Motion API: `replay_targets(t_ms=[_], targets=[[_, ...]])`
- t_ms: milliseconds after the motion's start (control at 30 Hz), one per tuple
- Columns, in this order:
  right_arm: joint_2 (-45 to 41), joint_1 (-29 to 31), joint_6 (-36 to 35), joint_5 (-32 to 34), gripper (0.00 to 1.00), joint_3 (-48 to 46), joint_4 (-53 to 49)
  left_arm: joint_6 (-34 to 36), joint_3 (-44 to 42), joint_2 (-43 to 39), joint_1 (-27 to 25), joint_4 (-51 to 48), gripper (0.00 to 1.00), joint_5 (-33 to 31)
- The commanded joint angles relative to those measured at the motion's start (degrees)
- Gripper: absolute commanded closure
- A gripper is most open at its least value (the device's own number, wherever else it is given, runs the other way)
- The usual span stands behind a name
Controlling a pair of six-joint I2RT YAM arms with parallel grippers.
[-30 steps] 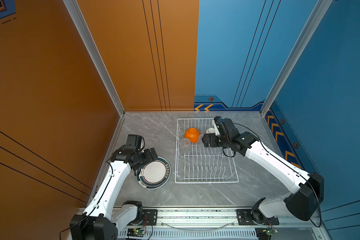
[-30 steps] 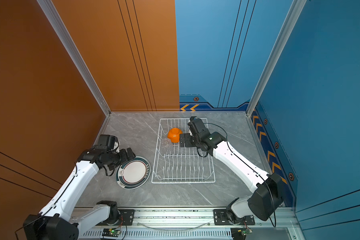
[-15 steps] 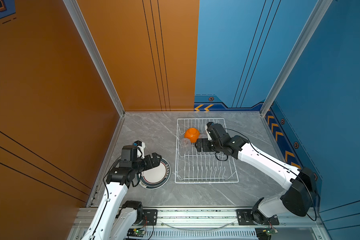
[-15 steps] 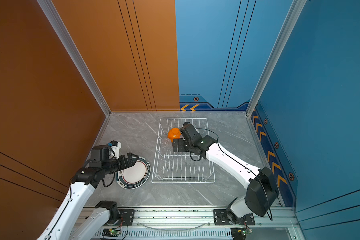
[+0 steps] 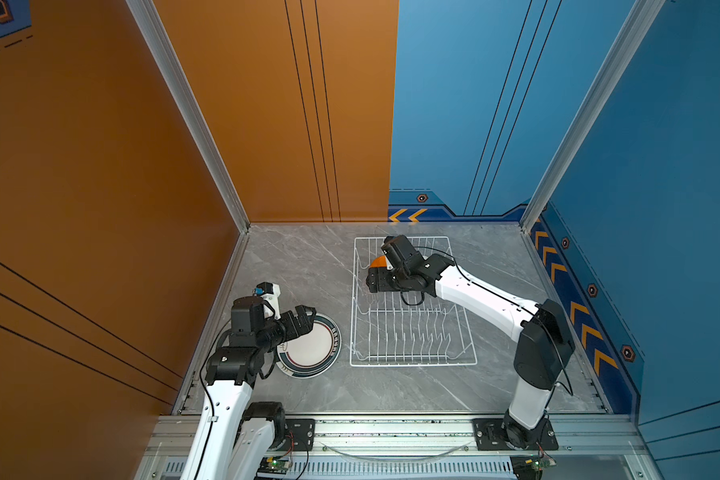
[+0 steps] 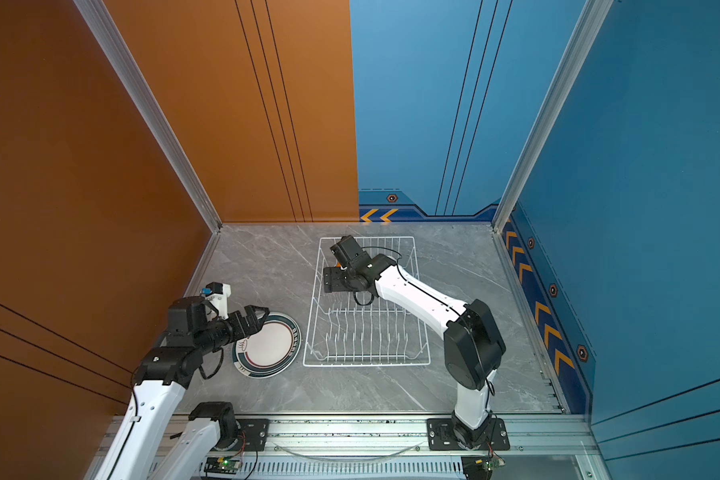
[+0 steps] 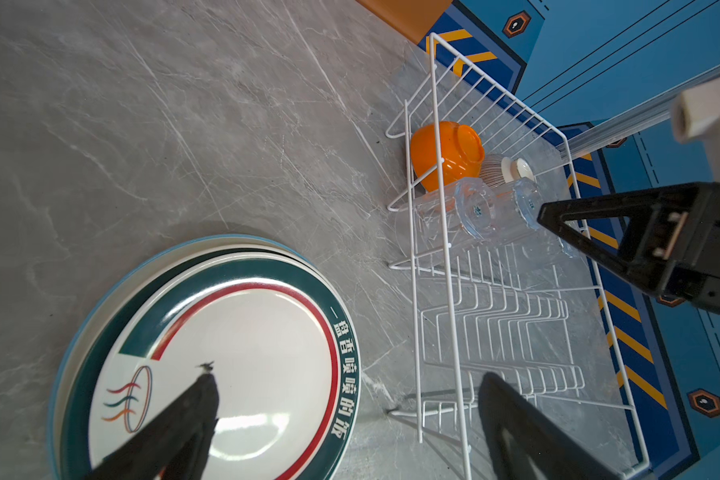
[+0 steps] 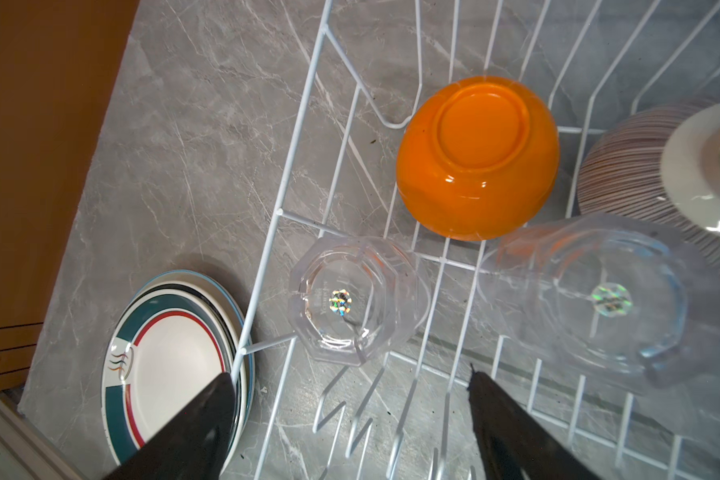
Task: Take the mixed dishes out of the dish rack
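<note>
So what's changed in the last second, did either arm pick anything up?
The right arm swung left across the rack, its open jaws now aimed at a glass, hiding most of the orange bowl from above. The left arm turned its hand almost in place, jaws open and empty by the plates. Nothing grabbed or released; plates, rack and dishes stayed put.

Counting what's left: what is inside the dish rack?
In the dish rack: an orange bowl, a ribbed bowl and three clear cups, all upside down. Anything under the opaque bowls is covered.
</note>
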Motion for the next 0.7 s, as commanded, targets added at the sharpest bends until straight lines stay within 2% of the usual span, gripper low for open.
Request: replay_targets(t_ms=[0, 667], targets=[[3.08, 0.77, -1.85, 0.20, 0.15, 3.68, -3.96, 1.29, 0.72, 0.51, 0.57, -0.59, 0.02, -1.46], [9.59, 2.35, -5.26, 7.79, 0.22, 8.09, -5.95, 0.23, 0.33, 2.20, 1.64, -0.76, 0.02, -2.56]])
